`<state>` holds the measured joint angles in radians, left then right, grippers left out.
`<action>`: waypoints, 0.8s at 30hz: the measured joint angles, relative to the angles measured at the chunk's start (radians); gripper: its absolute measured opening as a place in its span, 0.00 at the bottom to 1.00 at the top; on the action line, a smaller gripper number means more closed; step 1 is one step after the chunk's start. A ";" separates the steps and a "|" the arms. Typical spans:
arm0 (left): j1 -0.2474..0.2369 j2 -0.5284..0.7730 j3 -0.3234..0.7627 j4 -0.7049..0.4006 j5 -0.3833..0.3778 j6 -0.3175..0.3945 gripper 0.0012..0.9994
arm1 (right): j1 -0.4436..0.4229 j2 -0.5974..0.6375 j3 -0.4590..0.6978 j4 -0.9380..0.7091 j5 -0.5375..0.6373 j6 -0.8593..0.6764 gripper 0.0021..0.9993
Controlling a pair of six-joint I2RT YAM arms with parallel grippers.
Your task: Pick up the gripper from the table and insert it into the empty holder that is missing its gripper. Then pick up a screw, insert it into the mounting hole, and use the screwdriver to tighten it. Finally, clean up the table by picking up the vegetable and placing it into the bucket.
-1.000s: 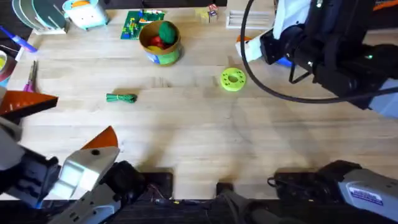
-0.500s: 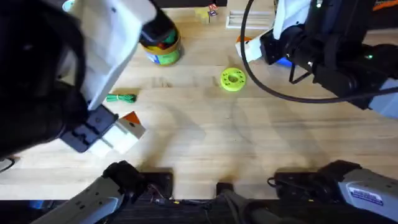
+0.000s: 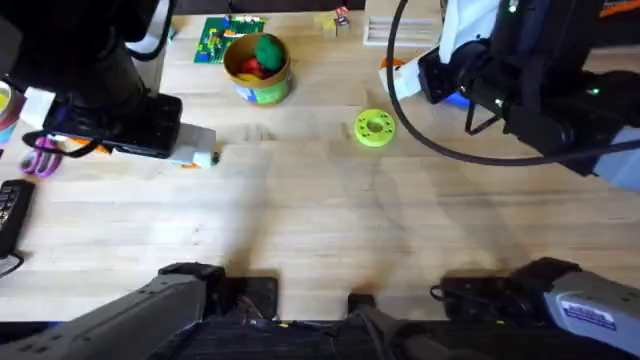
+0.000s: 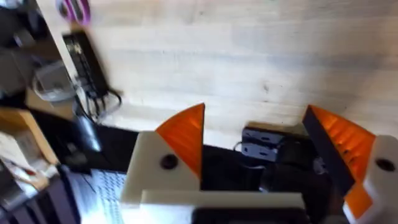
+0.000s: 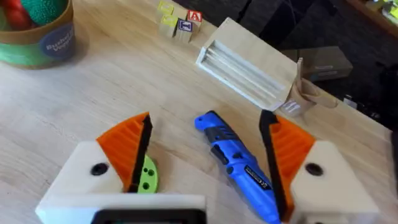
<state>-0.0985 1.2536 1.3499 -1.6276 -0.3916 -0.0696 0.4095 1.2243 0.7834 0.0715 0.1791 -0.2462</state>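
Note:
The screwdriver (image 5: 239, 163), with its thick blue handle, lies on the table between the fingers of my right gripper (image 5: 207, 134), which is open just above it at the table's far right (image 3: 400, 75). The bucket (image 3: 258, 66), yellow-rimmed with a red and a green ball inside, stands at the back centre. My left arm hangs large and dark over the left side. Its gripper (image 3: 195, 155) is open (image 4: 254, 124) and holds nothing. It covers the spot where the vegetable lay, so the vegetable is hidden. The loose gripper, the holder and the screw are out of view.
A lime-green disc (image 3: 375, 128) lies right of centre, beside the right gripper (image 5: 146, 174). A slotted wooden block (image 5: 249, 65) and small letter cubes (image 5: 177, 22) sit at the back. Pink scissors (image 3: 40, 160) and a black remote (image 3: 10, 205) lie at the left edge.
The left arm swung up from the front left corner, passed close under the camera, and now reaches over the left of the table, covering the vegetable. The right arm has not moved.

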 joint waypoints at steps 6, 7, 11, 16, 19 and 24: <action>0.145 0.144 0.000 -0.047 0.088 -0.335 0.99 | 0.000 0.000 0.000 0.000 0.000 0.000 0.99; 0.156 0.168 0.000 -0.032 0.122 -0.371 0.99 | 0.000 0.000 0.000 0.000 0.000 0.000 0.99; 0.179 0.257 0.000 0.028 0.266 -0.455 0.99 | 0.000 0.000 0.000 0.000 0.000 0.000 0.99; 0.204 0.333 0.000 0.148 0.359 -0.649 0.99 | 0.000 0.000 0.000 0.000 0.000 0.000 0.99; 0.217 0.339 0.000 0.225 0.365 -0.776 0.99 | 0.000 0.000 0.000 0.000 0.000 0.000 0.99; 0.252 0.340 0.000 0.275 0.354 -0.944 0.99 | 0.000 0.000 0.000 0.000 0.000 0.000 0.99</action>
<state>0.1532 1.5938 1.3499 -1.3529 -0.0380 -1.0137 0.4095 1.2243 0.7834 0.0715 0.1791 -0.2462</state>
